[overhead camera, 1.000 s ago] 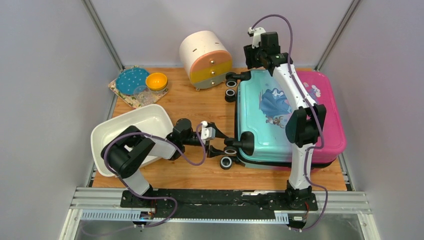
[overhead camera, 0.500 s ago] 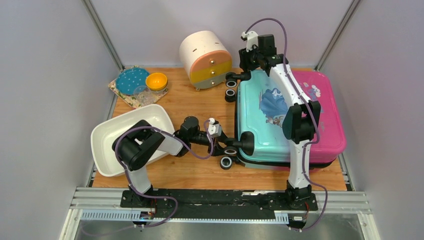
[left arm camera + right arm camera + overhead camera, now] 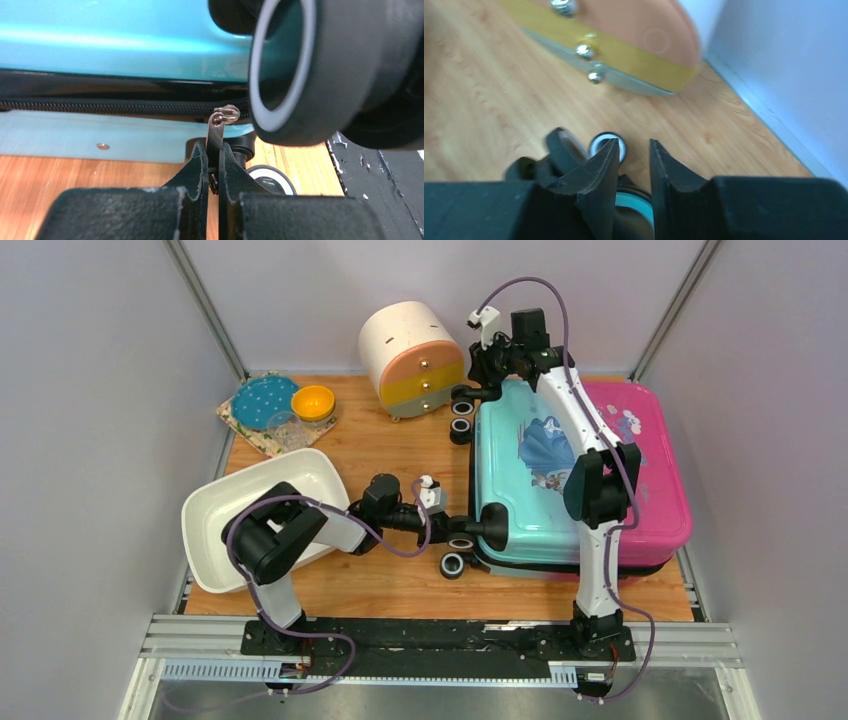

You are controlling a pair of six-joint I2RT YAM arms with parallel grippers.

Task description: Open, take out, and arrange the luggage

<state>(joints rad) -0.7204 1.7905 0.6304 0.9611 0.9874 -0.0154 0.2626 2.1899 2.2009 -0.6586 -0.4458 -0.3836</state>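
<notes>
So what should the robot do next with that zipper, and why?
Probably slide the zipper tab along the closed zipper, away from the wheel: the left gripper is pinched shut on the tab, and the luggage is zipped.

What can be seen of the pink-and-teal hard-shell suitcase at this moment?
The glossy pink-and-teal hard-shell suitcase lies flat on the wooden table, teal at the wheel end, pink at the other, a cartoon princess printed on top. Its black wheels face left in the overhead view. It looks closed: the black zipper runs shut along the seam. The left gripper is shut on the small metal zipper pull beside the near wheel. The right arm reaches across the lid.
</notes>
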